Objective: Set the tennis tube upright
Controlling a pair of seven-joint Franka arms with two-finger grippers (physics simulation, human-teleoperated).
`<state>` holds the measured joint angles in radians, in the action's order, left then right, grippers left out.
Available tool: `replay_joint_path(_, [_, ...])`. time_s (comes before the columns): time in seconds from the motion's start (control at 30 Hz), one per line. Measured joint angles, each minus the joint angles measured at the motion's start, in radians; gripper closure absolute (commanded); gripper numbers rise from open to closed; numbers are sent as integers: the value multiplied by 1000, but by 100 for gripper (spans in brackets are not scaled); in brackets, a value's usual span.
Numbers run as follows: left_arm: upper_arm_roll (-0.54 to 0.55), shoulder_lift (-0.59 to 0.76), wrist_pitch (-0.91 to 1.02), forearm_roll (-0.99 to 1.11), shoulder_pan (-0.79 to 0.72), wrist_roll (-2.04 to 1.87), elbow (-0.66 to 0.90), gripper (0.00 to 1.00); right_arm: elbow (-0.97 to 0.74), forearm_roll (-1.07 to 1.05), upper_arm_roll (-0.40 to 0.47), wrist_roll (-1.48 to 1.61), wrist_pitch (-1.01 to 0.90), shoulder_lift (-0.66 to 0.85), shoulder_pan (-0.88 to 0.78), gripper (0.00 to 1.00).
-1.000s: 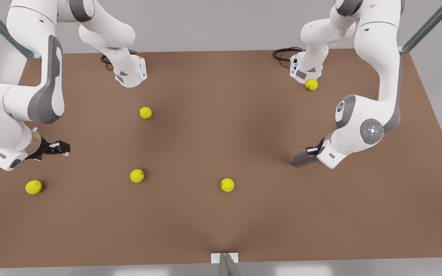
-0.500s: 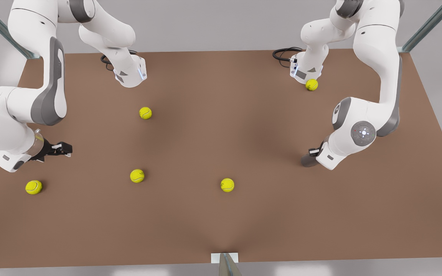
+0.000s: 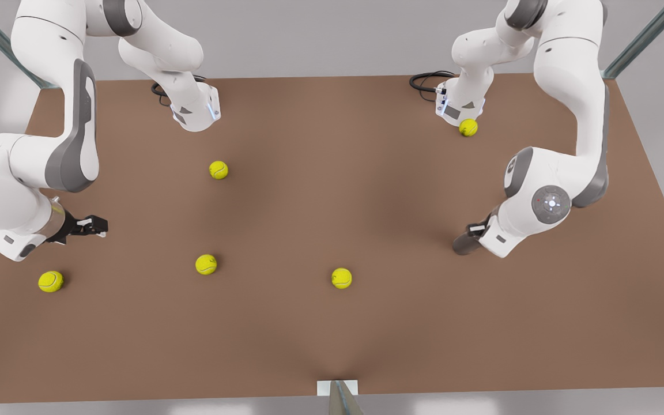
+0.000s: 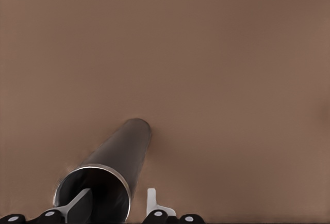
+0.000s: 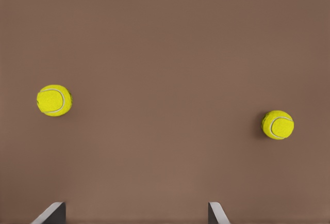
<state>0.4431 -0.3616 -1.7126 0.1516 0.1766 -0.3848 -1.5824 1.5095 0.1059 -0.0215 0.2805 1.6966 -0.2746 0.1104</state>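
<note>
The tennis tube (image 4: 111,170) has its silvery-rimmed open end at the left gripper (image 4: 116,206), one finger (image 4: 78,205) inside the mouth and the other (image 4: 151,202) outside, not closed on the wall; in the left wrist view the grey body runs away from the camera toward the brown table (image 4: 232,69). In the front view the tube (image 3: 463,243) shows as a short dark stub under the wrist of the arm on the front view's right, near the table's right side. It looks steeply tilted rather than fully upright, with its far end low by the surface, so the raising seems well under way; what appears left is to finish the tilt, settle the base flat and back away. Against the earliest picture, where a longer stretch of tube lay out toward the front view's left, it is now foreshortened, and the arm has shifted slightly. The right gripper (image 3: 94,224) waits at the front view's left with its fingers (image 5: 50,213) spread apart, empty, tennis balls (image 5: 54,100) lying well apart on the table.
</note>
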Motion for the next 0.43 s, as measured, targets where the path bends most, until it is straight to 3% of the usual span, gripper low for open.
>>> replay_joint_path(0.13, [4,14,377,9,-4,6,306,0,0,0,0,-1,0,-2,0,0])
replay_joint_path(0.2, [-11,80,493,11,-10,12,375,0,0,0,0,0,0,-2,0,0])
replay_joint_path(0.23, [-222,130,574,11,-170,138,378,0,0,0,0,0,0,-2,0,0])
replay_joint_path(0.27, [-418,221,562,-25,-270,183,327,0,0,0,0,0,0,0,0,0])
replay_joint_path(0.33, [-423,505,245,-93,-182,195,-103,0,-2,0,0,-1,0,0,0,0])
replay_joint_path(0.37, [-422,509,247,-112,-284,196,-110,0,-3,0,0,-1,0,0,0,0])
replay_joint_path(0.43, [-422,501,258,-138,-274,199,-105,0,-5,0,0,-1,0,0,0,0])
